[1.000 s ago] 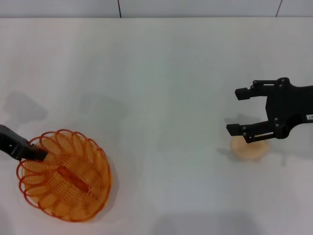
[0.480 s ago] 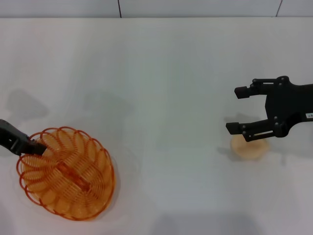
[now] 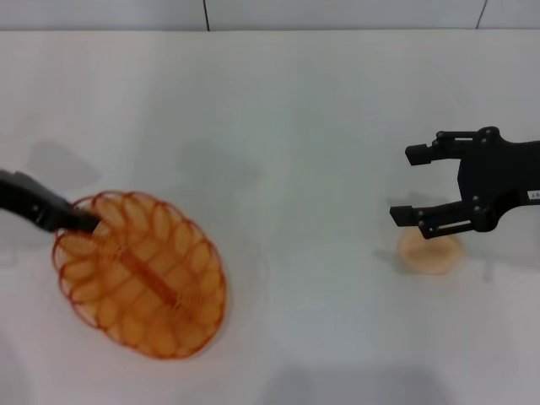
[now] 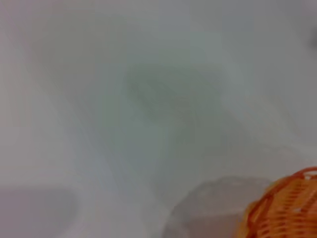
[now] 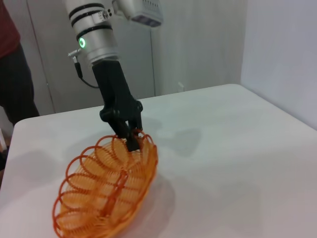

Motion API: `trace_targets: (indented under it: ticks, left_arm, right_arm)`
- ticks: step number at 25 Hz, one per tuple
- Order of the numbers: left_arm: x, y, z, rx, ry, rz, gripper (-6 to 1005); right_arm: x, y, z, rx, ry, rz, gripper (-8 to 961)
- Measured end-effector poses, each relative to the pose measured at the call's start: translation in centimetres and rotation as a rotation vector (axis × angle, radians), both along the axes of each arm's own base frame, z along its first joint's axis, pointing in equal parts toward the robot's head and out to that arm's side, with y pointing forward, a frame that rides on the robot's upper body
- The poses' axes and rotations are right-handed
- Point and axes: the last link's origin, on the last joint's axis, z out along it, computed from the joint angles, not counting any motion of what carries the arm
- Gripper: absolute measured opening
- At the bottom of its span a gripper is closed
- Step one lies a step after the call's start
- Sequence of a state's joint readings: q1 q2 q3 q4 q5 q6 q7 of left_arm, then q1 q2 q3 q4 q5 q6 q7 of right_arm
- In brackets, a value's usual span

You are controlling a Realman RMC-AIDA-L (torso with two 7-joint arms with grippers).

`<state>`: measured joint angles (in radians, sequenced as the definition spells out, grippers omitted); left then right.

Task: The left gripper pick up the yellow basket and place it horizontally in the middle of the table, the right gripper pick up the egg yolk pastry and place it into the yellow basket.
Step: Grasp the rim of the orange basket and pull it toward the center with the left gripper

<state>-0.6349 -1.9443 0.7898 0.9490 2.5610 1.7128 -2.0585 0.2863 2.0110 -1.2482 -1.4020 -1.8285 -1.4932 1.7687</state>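
My left gripper [image 3: 78,222] is shut on the far-left rim of the yellow basket [image 3: 139,274] and holds it tilted just above the white table [image 3: 295,110] at the left. The right wrist view shows the left gripper [image 5: 130,140] pinching the basket's [image 5: 106,191] rim from above. A part of the basket's rim [image 4: 287,208] shows in the left wrist view. My right gripper [image 3: 403,186] is open and empty, hovering over the far edge of the egg yolk pastry [image 3: 430,253], which lies on the table at the right.
A wall with a tile seam [image 3: 205,15] runs along the table's far edge. A person in dark clothes [image 5: 12,74] stands beyond the table's corner in the right wrist view. Bare tabletop lies between basket and pastry.
My left gripper has carried the basket to the right and away from the near edge, turning it. The right gripper and the pastry have stayed in place.
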Motion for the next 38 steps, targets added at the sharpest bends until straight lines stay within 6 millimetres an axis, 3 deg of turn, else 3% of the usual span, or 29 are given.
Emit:
trace_targets:
  ticks: [13,28,38]
  left_arm:
    - [3.1,1.8,0.2,0.085,-0.077,0.194,88]
    - [4.1,3.5,-1.9,0.194,-0.143,0.440,87]
    - [4.0,3.5,-3.4,0.215,-0.182,0.577,88]
  right_arm:
    - [-0.3,0.4,0.1,0.021,0.007,0.002,854]
    - [-0.6,0.7,0.5,0.044,0.030,0.011,850]
    - [-0.9,0.6,0.6,0.041,0.028,0.026,845]
